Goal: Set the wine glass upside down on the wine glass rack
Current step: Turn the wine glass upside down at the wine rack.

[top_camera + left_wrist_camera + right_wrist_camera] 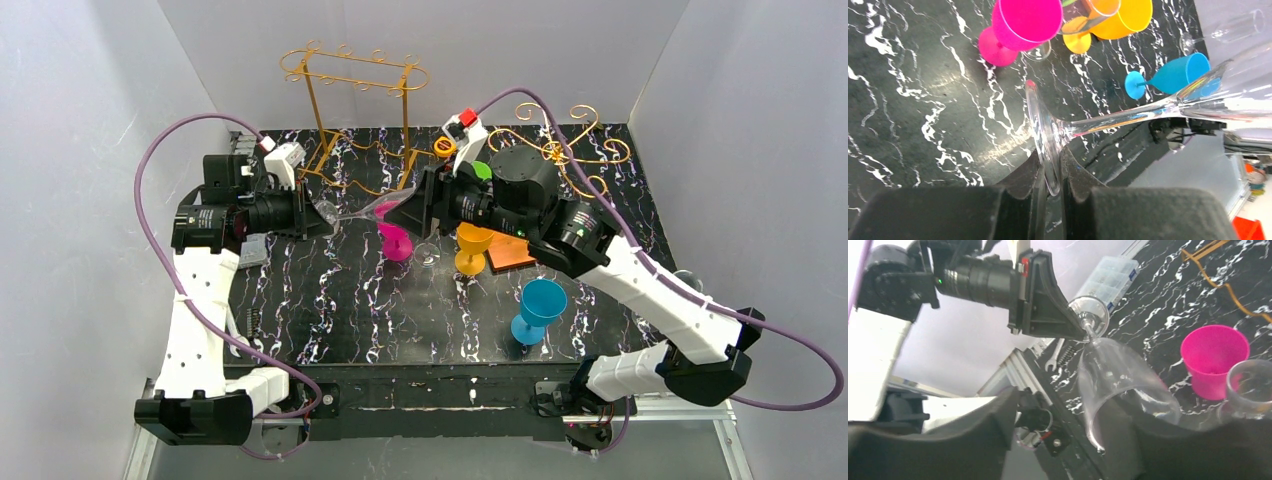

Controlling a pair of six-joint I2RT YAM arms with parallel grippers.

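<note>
White walls close in the black marbled table at 9, 12 and 3 o'clock. The 6 o'clock edge, where the arm bases sit, is the only open side. The table's near edge and its 9 o'clock strip lie bare. The gold rack stands upright at the far edge, at 12 o'clock from the table's middle.

The two arms meet over the middle. The left gripper comes in from 9 o'clock, its fingers pressed onto the rim of the foot of the wine glass. The right gripper comes in from 3 o'clock with its fingers spread around the bowl. There is a clear gap on one side, and I cannot tell whether the other finger touches.

The glass hangs above the table on its side. Its long axis runs 9 to 3 o'clock, with the foot toward 9 and the open mouth toward 3. The rack is at 12 o'clock from it, apart.

Below the bowl, at 5 o'clock, stand a pink cup, a second clear glass and an orange cup, close together. A blue cup stands apart toward 4 o'clock.
</note>
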